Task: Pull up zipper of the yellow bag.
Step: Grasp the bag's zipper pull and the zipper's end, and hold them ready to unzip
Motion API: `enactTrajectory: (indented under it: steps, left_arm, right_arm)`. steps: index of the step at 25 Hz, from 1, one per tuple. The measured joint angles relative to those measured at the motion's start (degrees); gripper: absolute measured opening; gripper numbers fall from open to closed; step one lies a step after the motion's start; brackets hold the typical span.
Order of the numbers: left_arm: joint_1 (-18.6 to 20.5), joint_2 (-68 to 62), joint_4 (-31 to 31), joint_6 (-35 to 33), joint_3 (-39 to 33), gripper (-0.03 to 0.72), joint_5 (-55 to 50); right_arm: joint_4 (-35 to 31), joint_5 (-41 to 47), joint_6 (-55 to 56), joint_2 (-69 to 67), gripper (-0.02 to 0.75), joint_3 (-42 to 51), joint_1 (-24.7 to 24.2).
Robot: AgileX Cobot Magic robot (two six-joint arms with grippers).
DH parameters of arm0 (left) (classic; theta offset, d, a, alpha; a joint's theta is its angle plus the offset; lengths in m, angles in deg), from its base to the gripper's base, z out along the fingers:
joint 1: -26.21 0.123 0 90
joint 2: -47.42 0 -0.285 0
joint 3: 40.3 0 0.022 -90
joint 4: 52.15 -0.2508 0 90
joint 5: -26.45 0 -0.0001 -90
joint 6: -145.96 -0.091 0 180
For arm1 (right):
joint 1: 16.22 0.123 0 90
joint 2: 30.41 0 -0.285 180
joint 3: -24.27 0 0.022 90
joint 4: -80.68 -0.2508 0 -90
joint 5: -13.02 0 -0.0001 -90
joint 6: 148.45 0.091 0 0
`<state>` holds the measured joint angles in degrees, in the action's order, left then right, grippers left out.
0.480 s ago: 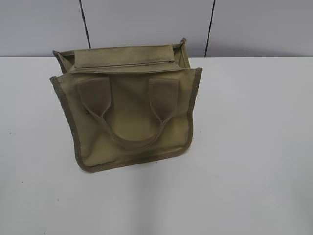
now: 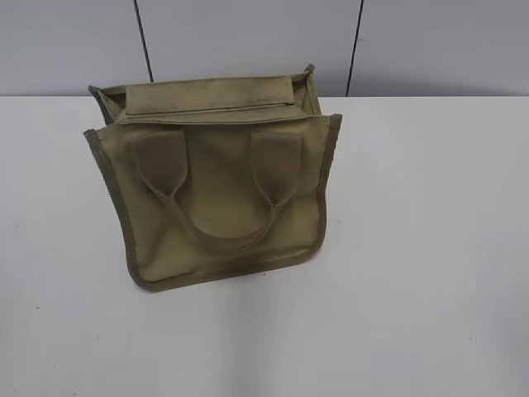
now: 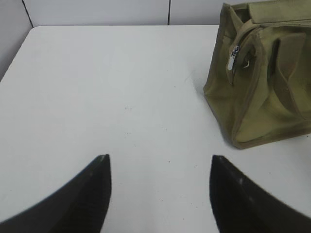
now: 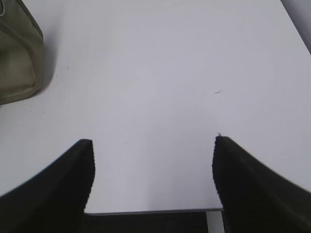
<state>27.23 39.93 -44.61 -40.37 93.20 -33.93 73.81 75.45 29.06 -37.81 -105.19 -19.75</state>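
1. Exterior view: the yellow bag (image 2: 219, 178) sits on the tabletop (image 2: 430, 248), untouched; my grippers are out of frame. What it holds is hidden.
2. Left wrist view: my left gripper (image 3: 158, 194) is wide open, empty, well apart from the zipper (image 3: 234, 59) pull at the bag's end.
3. Right wrist view: my right gripper (image 4: 153, 184) gapes empty; only a corner of the bag shows.

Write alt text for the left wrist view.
An olive-khaki bag stands at the upper right of a white table, its silvery zipper pull hanging on the near end. The left pincer is open over bare table at the bottom, well short of the bag.
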Motion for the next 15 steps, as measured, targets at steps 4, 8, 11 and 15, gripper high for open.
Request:
enactTrajectory:
  steps: [4, 8, 11, 15]
  left_arm:
    - [0.0, 0.0, 0.0, 0.0, 0.0, 0.481, 0.0]
    - [0.0, 0.0, 0.0, 0.0, 0.0, 0.481, 0.0]
    - [0.0, 0.0, 0.0, 0.0, 0.0, 0.481, 0.0]
    - [0.0, 0.0, 1.6, 0.0, 0.1, 0.481, 0.3]
  right_arm:
    - [0.0, 0.0, 0.0, 0.0, 0.578, 0.0, 0.0]
    - [0.0, 0.0, 0.0, 0.0, 0.578, 0.0, 0.0]
    - [0.0, 0.0, 0.0, 0.0, 0.578, 0.0, 0.0]
    - [0.0, -0.1, 0.0, 0.0, 0.578, 0.0, 0.0]
